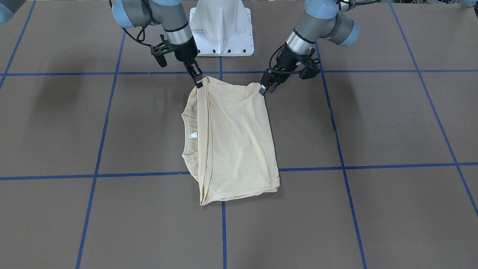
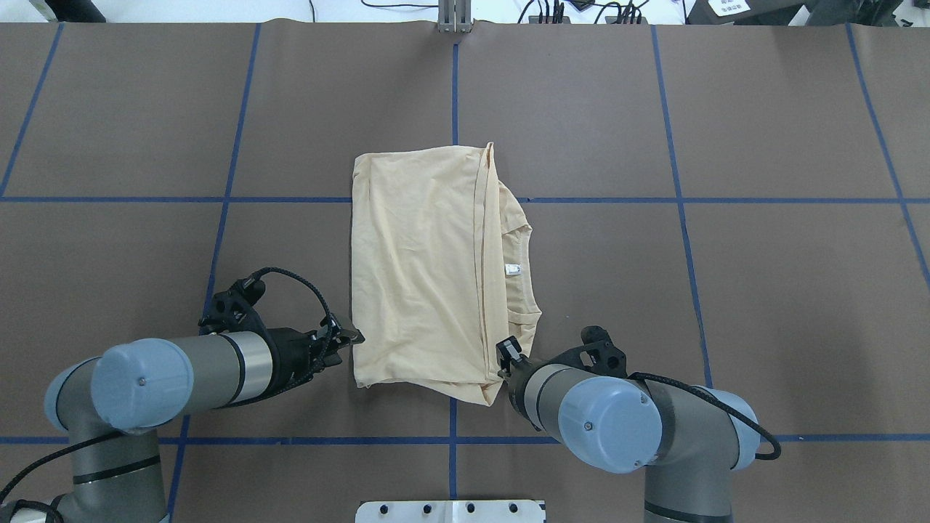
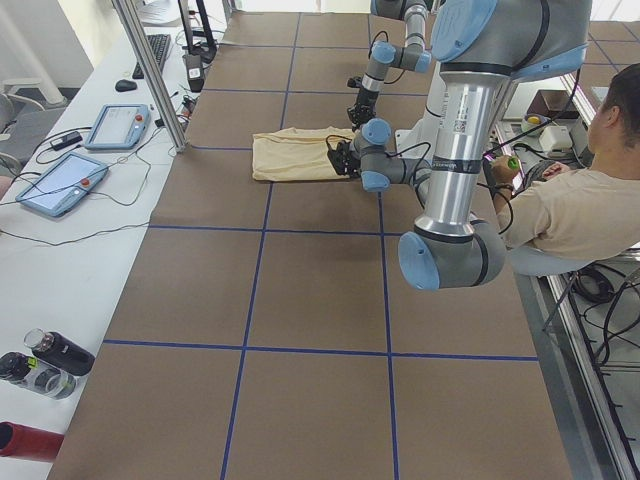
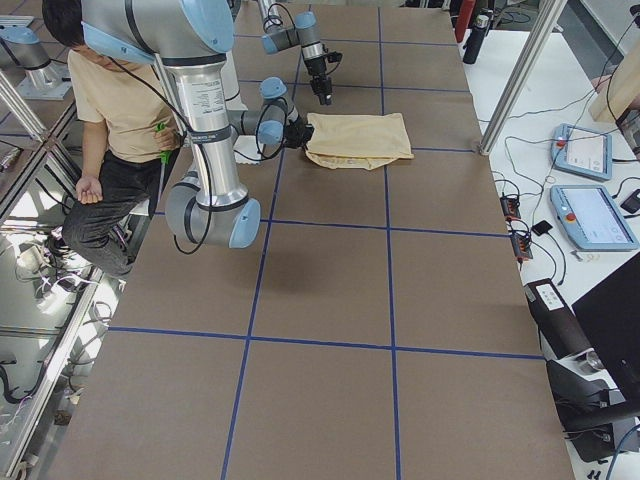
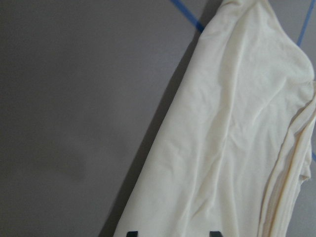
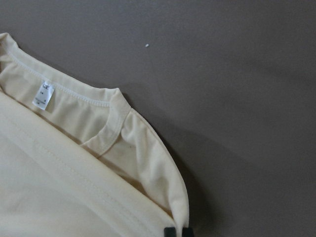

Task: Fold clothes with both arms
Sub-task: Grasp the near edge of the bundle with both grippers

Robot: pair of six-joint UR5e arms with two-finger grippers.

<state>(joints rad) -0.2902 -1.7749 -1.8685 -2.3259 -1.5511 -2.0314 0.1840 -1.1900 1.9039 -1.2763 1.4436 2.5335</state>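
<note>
Fingertips (image 6: pixel 170 231) of the right gripper (image 1: pixel 198 83) sit almost together at the bottom edge of the right wrist view, nipping the near corner of the shirt (image 2: pixel 418 269) where its folded layers meet. Only the very tips show, the rest is cut off. Over on the other side, the left gripper (image 1: pixel 266 89) has its fingertips (image 5: pixel 131 233) spread wide, one on each side of the shirt's near edge, with cloth lying between them and nothing clamped. Likewise just two dark tips poke into the left wrist view. The shirt lies folded into a rough rectangle in the middle of the table (image 2: pixel 763 305), across a crossing of blue tape lines (image 2: pixel 676 200). On the robot's right side the collar (image 6: pixel 111 131) and white neck tag (image 6: pixel 43 94) peek out from under the top layer. Sleeves and whatever is on the front are hidden in the folds. From overhead, the right wrist covers most of its own gripper.
</note>
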